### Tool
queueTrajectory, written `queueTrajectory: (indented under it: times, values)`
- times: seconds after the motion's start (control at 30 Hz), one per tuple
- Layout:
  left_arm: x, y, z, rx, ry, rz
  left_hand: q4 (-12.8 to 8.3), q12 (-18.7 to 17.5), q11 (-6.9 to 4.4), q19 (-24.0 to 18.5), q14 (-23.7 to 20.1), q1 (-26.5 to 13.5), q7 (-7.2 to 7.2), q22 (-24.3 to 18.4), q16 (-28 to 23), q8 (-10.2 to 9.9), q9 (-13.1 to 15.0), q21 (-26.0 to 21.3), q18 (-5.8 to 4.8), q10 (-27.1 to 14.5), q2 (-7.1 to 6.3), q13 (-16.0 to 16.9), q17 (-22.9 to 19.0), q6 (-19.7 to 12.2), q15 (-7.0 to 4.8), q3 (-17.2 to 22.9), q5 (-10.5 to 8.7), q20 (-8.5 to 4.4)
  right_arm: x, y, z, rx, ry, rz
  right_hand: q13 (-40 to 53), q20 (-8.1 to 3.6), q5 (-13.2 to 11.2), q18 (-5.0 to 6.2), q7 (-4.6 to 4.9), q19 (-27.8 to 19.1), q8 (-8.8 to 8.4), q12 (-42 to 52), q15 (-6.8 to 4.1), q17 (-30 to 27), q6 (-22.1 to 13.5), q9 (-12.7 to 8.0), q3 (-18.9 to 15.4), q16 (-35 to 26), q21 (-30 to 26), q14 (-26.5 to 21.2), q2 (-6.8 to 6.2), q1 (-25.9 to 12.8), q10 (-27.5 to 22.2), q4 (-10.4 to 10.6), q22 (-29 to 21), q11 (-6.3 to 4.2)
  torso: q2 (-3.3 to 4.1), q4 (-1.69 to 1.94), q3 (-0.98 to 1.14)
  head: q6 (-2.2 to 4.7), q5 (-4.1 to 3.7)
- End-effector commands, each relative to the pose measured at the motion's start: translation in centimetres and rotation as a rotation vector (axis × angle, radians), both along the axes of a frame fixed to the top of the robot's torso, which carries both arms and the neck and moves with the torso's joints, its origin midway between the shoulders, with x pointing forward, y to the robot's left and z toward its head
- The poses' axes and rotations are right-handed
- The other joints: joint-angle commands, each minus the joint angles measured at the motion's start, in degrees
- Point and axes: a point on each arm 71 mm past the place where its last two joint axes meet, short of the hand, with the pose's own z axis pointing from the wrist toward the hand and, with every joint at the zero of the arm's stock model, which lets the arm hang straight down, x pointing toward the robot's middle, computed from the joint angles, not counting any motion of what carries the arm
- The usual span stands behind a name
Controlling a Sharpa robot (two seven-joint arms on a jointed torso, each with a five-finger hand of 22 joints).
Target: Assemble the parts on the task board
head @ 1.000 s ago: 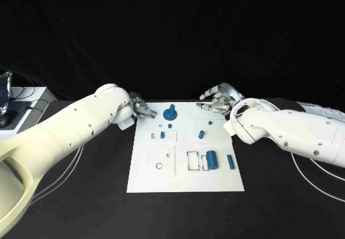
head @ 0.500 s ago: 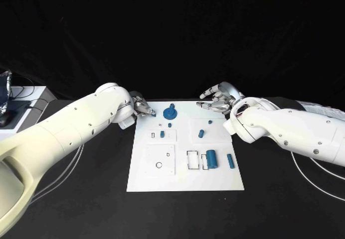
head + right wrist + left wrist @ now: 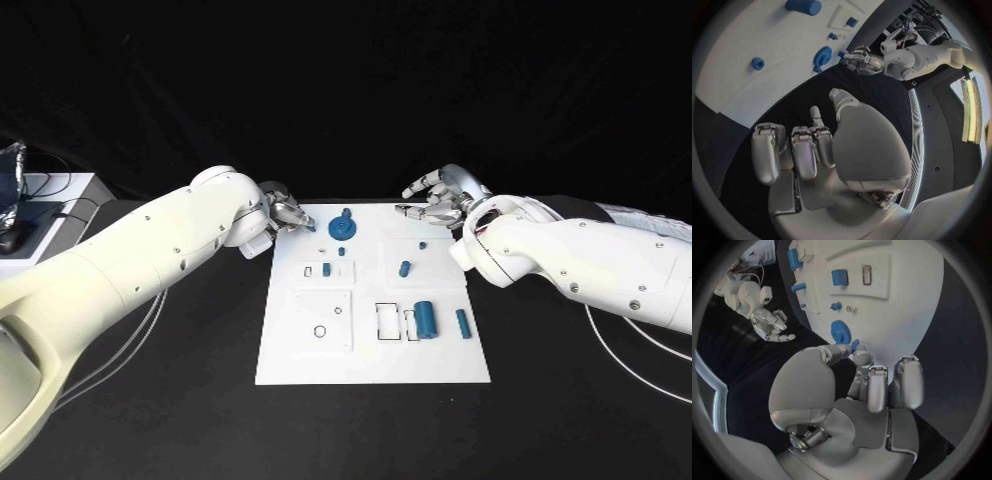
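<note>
One white task board [image 3: 372, 345] on black table [image 3: 577, 420]

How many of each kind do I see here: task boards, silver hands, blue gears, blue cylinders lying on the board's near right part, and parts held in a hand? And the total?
Task board: 1
Hands: 2, left hand and right hand
Blue gear: 1
Blue cylinders: 2, thick cylinder and thin cylinder
Small blue part pinched by the left hand: 1
Total: 7

The head camera looks down on the task board [image 3: 372, 300]; both wrist cameras, close behind their hands, share its blue gear [image 3: 839, 332].
</note>
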Motion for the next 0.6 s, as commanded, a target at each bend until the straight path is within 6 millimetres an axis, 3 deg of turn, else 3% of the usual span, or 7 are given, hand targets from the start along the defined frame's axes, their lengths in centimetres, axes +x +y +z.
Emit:
queueTrajectory:
  times: [0.03,0.07,0.1,0.4,0.6]
  values:
    - [-0.3,-0.2,0.4,-0.059,-0.003,0.005,-9.48,-0.15,-0.04,0.05,5.04,-1.2,-0.45,1.11,-0.43,0.53,0.48,0.01,-0.42,0.66,-0.13,0.47,11.43,0.98,-0.45,8.13,5.18,-0.52,0.0,0.1,0.0,-0.014,-0.004,0.017,11.21,-0.24,0.32,0.59,-0.22,2.63,0.3,-0.01,-0.15,13.54,-0.14,0.08,0.12,-0.3,-0.32,5.55,0.0,-0.39,1.87,0.04,9.03,-0.35,-0.11,-0.01,0.03,0.16,0.1]
    - [-0.4,-0.1,0.4,-0.063,0.001,0.004,-10.01,0.15,-0.19,0.11,4.96,-1.75,-0.59,1.19,-0.57,0.72,0.65,0.08,-0.43,1.04,-0.24,0.97,11.11,1.36,-0.58,8.03,7.83,-0.64,0.0,0.0,0.0,-0.014,-0.004,0.016,11.21,-0.24,0.32,0.59,-0.22,2.63,0.3,-0.01,-0.15,13.54,-0.14,0.08,0.12,-0.3,-0.32,5.55,0.0,-0.39,1.87,0.04,9.03,-0.35,-0.19,-0.01,0.04,0.2,0.16]
    - [-0.5,0.0,0.5,-0.067,0.005,0.004,-10.29,0.31,-0.28,0.13,4.95,-2.14,-0.68,1.23,-0.59,0.79,0.72,0.11,-0.44,1.25,-0.22,1.24,11.07,1.57,-0.66,7.99,8.96,-0.71,0.0,0.0,0.0,-0.015,-0.003,0.015,11.21,-0.24,0.32,0.59,-0.22,2.63,0.3,-0.01,-0.15,13.54,-0.14,0.08,0.12,-0.3,-0.32,5.55,0.0,-0.39,1.87,0.04,9.03,-0.35,-0.26,0.06,0.05,0.19,0.15]
    - [-2.0,0.7,0.9,-0.07,0.017,-0.012,-11.76,1.19,-0.72,0.9,5.12,-3.91,-1.16,2.3,-0.35,0.62,0.67,0.68,-0.69,2.99,-0.05,3.05,11.61,2.77,-1.1,7.48,13.56,-1.04,0.0,-0.3,-0.1,-0.016,-0.001,0.009,11.21,-0.24,0.32,0.59,-0.22,2.63,0.3,-0.01,-0.15,13.54,-0.14,0.08,0.12,-0.3,-0.32,5.55,0.0,-0.39,1.87,0.04,9.03,-0.35,-1.16,0.44,0.04,-0.52,0.23]
    - [-3.4,1.0,0.4,-0.051,0.016,-0.034,-11.83,1.18,-0.75,1.03,5.13,-3.94,-1.18,2.46,-0.34,0.58,0.64,0.76,-0.72,3.06,-0.01,3.09,11.65,2.82,-1.11,7.41,13.75,-1.06,0.0,-0.6,-0.2,-0.017,0.003,0.005,11.23,-0.24,0.33,0.58,-0.23,2.65,0.32,0.0,-0.15,13.5,-0.13,0.08,0.14,-0.32,-0.29,5.54,0.0,-0.43,1.89,0.03,9.05,-0.36,-1.74,0.57,-0.02,-1.16,0.17]
